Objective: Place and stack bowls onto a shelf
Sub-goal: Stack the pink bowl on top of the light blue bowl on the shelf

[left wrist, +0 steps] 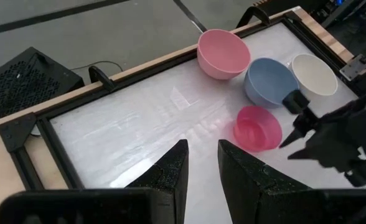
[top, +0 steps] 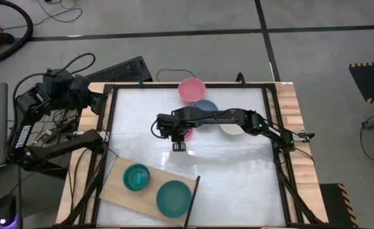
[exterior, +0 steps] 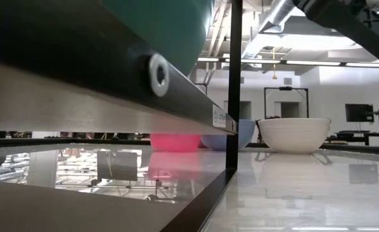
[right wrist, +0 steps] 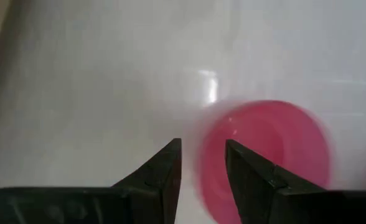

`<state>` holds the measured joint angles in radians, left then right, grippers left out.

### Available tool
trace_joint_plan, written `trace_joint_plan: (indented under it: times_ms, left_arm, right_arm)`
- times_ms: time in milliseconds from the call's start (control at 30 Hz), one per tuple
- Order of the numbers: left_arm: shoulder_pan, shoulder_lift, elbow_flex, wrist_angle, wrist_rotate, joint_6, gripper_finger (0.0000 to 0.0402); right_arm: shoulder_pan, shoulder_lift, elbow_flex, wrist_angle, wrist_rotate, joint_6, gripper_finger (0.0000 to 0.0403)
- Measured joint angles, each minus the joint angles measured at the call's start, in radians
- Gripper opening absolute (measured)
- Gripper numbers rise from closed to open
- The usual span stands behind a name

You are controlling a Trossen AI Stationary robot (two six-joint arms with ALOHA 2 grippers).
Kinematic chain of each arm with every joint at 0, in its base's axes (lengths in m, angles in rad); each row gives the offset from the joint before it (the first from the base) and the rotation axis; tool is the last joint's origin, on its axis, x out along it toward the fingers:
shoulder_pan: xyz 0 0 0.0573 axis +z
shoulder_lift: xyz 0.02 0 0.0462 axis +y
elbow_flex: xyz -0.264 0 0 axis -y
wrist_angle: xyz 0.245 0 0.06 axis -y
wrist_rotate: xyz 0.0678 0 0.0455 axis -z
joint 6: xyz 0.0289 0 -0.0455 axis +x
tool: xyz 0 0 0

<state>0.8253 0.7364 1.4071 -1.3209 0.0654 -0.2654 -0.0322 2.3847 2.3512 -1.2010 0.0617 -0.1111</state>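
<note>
A magenta bowl [top: 187, 133] [left wrist: 258, 127] [right wrist: 264, 158] stands upright on the white table. My right gripper [top: 179, 145] [right wrist: 203, 165] hangs open just above its rim, at its near side, pointing steeply down, with nothing between the fingers. The bowl is blurred in the right wrist view. A light pink bowl [top: 191, 89], a slate blue bowl [top: 205, 107] and a cream white bowl [top: 232, 128] stand close together behind it. The light-wood shelf [top: 120, 184] lies at the near left with a cyan bowl [top: 136, 177] and a teal bowl [top: 173, 198] on it. My left gripper [top: 101, 102] [left wrist: 203, 165] waits open beyond the table's far left corner.
A black frame [top: 110, 127] runs round the tabletop. A black perforated box and cables lie on the floor beyond the far left corner. The shelf's dark edge [exterior: 176, 90] and the teal bowl [exterior: 170, 26] fill the near left of the low view. Bare tabletop [top: 238, 172] lies at the near right.
</note>
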Motion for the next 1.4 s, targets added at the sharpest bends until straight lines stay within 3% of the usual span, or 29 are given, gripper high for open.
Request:
trace_joint_plan:
  times_ms: [733, 933, 1100, 1400]
  left_arm:
    - [0.000, 0.000, 0.000, -0.035, -0.002, -0.004, 0.0071]
    - [0.000, 0.000, 0.000, -0.035, -0.002, -0.006, 0.0071]
    - [0.000, 0.000, 0.000, -0.035, -0.002, -0.007, 0.0071]
    - [0.000, 0.000, 0.000, -0.035, -0.002, -0.008, 0.0071]
  right_arm:
    - [-0.021, 0.079, -0.054, 0.073, 0.016, 0.016, 0.0144]
    - [-0.031, 0.077, -0.086, 0.111, 0.016, 0.017, 0.0111]
    - [-0.025, 0.076, -0.087, 0.110, 0.015, 0.013, 0.0024]
    - [0.003, 0.064, -0.074, 0.117, 0.026, 0.029, 0.0022]
